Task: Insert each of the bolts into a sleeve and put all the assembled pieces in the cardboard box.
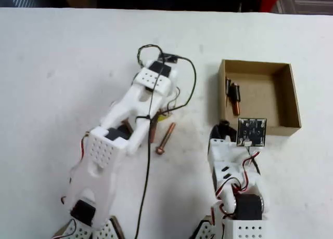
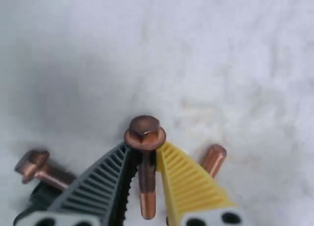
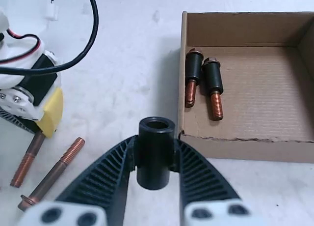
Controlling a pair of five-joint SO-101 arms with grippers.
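My left gripper [image 2: 144,150], one finger grey and one yellow, is shut on a copper bolt [image 2: 146,186] whose hex head sticks out past the fingertips. In the high view this gripper [image 1: 154,119] sits mid-table with the bolt [image 1: 152,131] under it. A loose bolt [image 1: 165,137] lies on the table just beside it. My right gripper [image 3: 155,145] is shut on an upright black sleeve [image 3: 156,157], close to the near left corner of the cardboard box [image 3: 245,142]. Two assembled pieces [image 3: 212,81] lie against the box's left wall.
A second bolt head [image 2: 33,164] pokes out beside the grey finger and a copper shaft end [image 2: 214,159] beside the yellow one. A black cable [image 1: 148,161] runs down over the left arm. Open white table lies to the far left and behind the box [image 1: 294,98].
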